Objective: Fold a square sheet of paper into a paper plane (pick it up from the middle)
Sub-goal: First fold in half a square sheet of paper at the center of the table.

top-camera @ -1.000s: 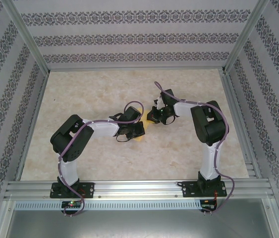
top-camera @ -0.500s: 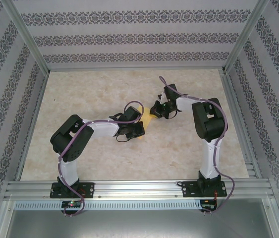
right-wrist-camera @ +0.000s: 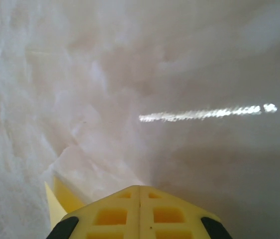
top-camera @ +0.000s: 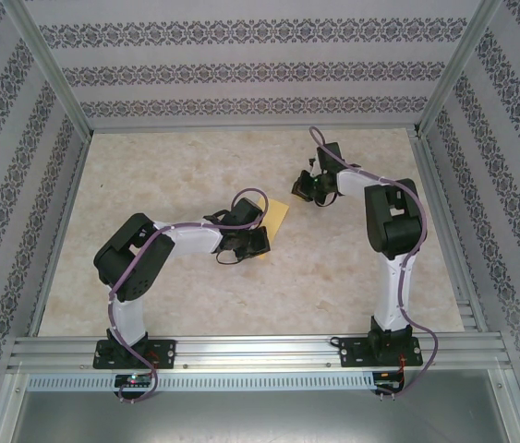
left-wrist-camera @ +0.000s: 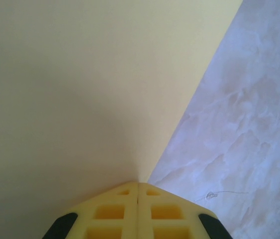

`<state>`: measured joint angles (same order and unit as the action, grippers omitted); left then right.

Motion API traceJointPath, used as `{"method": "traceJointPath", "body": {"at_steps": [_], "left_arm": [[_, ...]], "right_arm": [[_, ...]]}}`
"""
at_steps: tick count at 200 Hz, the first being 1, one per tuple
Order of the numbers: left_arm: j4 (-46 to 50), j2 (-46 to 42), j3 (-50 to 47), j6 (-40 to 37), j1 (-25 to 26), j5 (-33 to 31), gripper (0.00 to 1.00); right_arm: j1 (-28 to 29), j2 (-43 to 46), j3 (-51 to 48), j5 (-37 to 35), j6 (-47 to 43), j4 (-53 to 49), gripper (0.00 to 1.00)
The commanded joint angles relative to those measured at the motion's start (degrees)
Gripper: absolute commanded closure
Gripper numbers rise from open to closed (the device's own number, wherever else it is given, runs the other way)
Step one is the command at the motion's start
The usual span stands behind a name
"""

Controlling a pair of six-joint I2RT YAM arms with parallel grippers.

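**Right arm withdrawn; left alone pins the sheet**

Top view: your right gripper (top-camera: 306, 187) has pulled back, now well apart from the square sheet of paper (top-camera: 277, 215). The left gripper (top-camera: 252, 238) stays at its near edge.
Left wrist: fingers (left-wrist-camera: 111, 213) closed, tips on the sheet's edge.
Right wrist: fingers (right-wrist-camera: 111, 216) closed, nothing held.
Judgement: pressing finished, folding far from complete

Patterned walls (top-camera: 241, 74), marbled tabletop (top-camera: 176, 166)

Left arm (top-camera: 135, 268) and right arm (top-camera: 391, 226): white links, bulky black joint housings, black base plates (top-camera: 135, 354). Purple-grey cables (top-camera: 252, 193) loop along each. Fingers (left-wrist-camera: 111, 213) pale yellow, square recessed pockets, black corners behind.
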<state>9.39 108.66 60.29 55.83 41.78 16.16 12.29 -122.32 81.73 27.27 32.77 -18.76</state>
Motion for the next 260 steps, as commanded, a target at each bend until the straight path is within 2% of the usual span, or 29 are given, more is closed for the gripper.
{"method": "traceJointPath", "body": {"at_steps": [1,41,78,126,170,226,260], "left_arm": [[7.66,2.74,-0.39,-0.25,1.11,0.60,1.00],[7.67,2.83,0.30,-0.72,1.19,0.58,1.00],[8.26,2.64,0.66,-1.04,1.11,0.53,1.00],[12.85,3.80,1.91,-0.73,1.37,0.87,1.00],[15.03,3.89,1.06,-0.27,1.48,0.25,1.00],[13.38,3.06,-0.52,0.33,1.64,0.60,1.00],[12.85,3.23,0.39,-0.47,1.72,0.95,1.00]], "right_arm": [[1.11,6.22,-3.24,3.12,-1.76,2.37,1.00],[5.48,9.30,-11.21,4.89,-1.34,3.98,1.00],[7.18,7.38,-12.63,5.43,-0.69,4.79,1.00],[5.28,2.41,-7.42,1.24,-0.64,0.73,1.00],[2.22,1.02,-5.49,-0.78,0.17,1.23,1.00],[-0.97,-1.10,-2.32,0.20,0.57,1.92,1.00],[-0.33,4.48,-5.27,3.61,0.08,4.84,1.00]]}}
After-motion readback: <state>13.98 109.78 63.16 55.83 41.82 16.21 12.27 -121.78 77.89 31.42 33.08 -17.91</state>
